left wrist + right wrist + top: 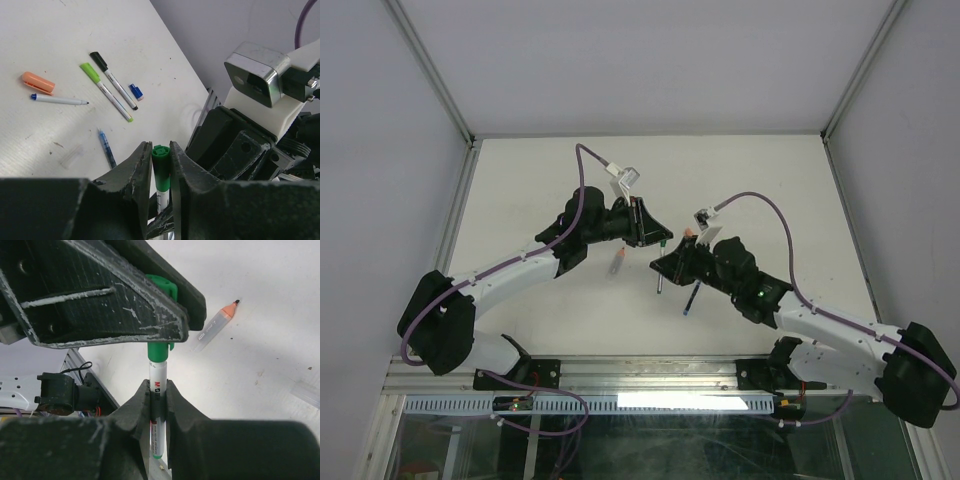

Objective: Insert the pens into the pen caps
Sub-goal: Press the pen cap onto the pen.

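I have the pen upright in the right gripper, whose fingers pinch the white barrel just below the printing. The green cap sits on the pen's upper end. The left gripper has its two fingers narrow around that cap, and in the left wrist view they look to touch it on both sides. Both arms meet above the middle of the table, with pen and cap lifted off it.

I judge this to be the pressing step: the cap is over the tip, but I cannot tell whether it is fully home.

To do it well, I want cap and barrel on one straight line before I push. From the right wrist view they look in line, so I would press along the barrel only, with no sideways drift. The right grip has to be firm, or the smooth barrel may slide down through the fingers instead of going into the cap. The left fingers should hold the cap's sides squarely, clear of its clip, so it does not twist.

An orange cap, a blue cap and several loose pens lie on the table well apart from this work.
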Controlling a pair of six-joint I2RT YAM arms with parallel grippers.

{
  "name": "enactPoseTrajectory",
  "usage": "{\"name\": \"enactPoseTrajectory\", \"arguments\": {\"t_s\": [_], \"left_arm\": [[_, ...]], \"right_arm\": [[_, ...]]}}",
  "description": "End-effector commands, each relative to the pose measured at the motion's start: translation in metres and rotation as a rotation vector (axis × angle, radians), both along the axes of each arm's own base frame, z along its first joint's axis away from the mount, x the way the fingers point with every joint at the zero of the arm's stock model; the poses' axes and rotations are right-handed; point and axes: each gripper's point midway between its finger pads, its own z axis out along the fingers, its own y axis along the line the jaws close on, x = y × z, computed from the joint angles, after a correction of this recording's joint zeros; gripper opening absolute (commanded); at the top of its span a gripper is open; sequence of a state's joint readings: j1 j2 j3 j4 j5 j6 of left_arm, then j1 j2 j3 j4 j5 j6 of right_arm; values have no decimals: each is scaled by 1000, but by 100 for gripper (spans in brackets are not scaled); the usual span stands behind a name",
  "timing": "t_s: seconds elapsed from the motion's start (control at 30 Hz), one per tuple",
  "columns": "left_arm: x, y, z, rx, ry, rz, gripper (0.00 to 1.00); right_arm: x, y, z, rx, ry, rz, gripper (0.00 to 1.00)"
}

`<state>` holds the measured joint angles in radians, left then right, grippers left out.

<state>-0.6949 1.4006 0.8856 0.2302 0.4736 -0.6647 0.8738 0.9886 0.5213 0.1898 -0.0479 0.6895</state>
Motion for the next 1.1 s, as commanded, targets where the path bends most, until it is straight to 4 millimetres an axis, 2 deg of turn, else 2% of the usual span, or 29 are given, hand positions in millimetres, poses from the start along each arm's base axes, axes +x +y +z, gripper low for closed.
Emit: {"name": "enactPoseTrajectory", "arguments": {"t_s": [0.0, 0.13, 0.37, 0.43, 0.57, 0.7, 0.83, 1.07], "left_arm": [[-5, -3, 12, -16, -59, -28, 17], [-5, 0, 11, -5, -58, -15, 0], [4, 6, 7, 50, -34, 68, 0], [5, 8, 6, 65, -34, 91, 0], [1, 12, 2, 68, -18, 115, 0], [-10, 7, -11, 99, -3, 112, 0], [-21, 5, -20, 120, 10, 144, 0], [-47, -8, -38, 146, 42, 99, 0]], "right_arm": [[13, 8, 39, 80, -81, -22, 0], [16, 9, 41, 78, -89, -27, 0], [31, 2, 49, 46, -132, -97, 0], [36, -2, 64, 83, -192, -126, 0], [51, -17, 81, 82, -268, -216, 0], [65, -28, 104, 91, -342, -258, 0], [89, -40, 128, 120, -402, -280, 0], [120, -45, 167, 129, -506, -290, 0]]}}
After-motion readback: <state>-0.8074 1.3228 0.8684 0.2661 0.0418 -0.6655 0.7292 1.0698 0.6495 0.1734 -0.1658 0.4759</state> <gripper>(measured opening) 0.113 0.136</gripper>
